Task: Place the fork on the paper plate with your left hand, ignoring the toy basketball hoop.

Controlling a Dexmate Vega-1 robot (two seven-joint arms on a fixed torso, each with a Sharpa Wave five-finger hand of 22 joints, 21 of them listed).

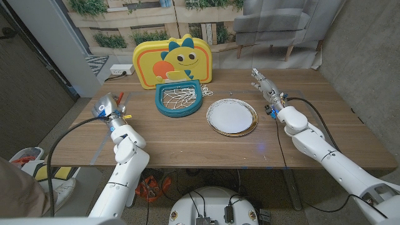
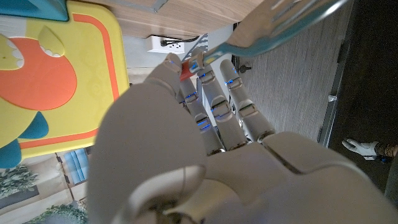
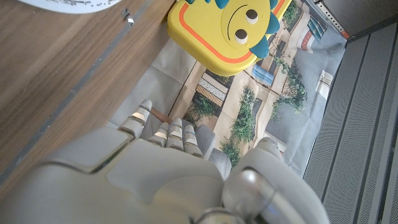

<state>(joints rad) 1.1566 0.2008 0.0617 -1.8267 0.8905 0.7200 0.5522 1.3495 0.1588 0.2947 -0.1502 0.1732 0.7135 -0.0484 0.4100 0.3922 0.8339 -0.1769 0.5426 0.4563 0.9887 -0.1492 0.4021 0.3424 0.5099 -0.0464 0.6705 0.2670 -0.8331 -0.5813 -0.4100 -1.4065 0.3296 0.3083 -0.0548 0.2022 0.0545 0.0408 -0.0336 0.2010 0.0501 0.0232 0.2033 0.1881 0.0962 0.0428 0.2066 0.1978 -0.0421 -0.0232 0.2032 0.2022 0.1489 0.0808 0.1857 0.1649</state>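
My left hand (image 1: pixel 109 110) is over the table's left end, well left of the plate. It pinches a shiny metal fork (image 2: pixel 273 25) between thumb and fingers (image 2: pixel 214 106); the tines point away past the fingertips. A small red bit shows at the thumb tip. The white paper plate (image 1: pixel 232 117) with a gold rim lies at the table's middle right. My right hand (image 1: pixel 265 84) is behind and to the right of the plate, fingers stretched out and holding nothing. The plate's edge (image 3: pixel 74 5) also shows in the right wrist view, beyond my right hand (image 3: pixel 168 174).
The toy basketball hoop (image 1: pixel 179 100), with a teal ring and white net, stands just left of the plate, in front of its yellow dinosaur backboard (image 1: pixel 175 59). A grey tape strip (image 1: pixel 102 149) lies near the front left edge. The toy hoop stands between my left hand and the plate.
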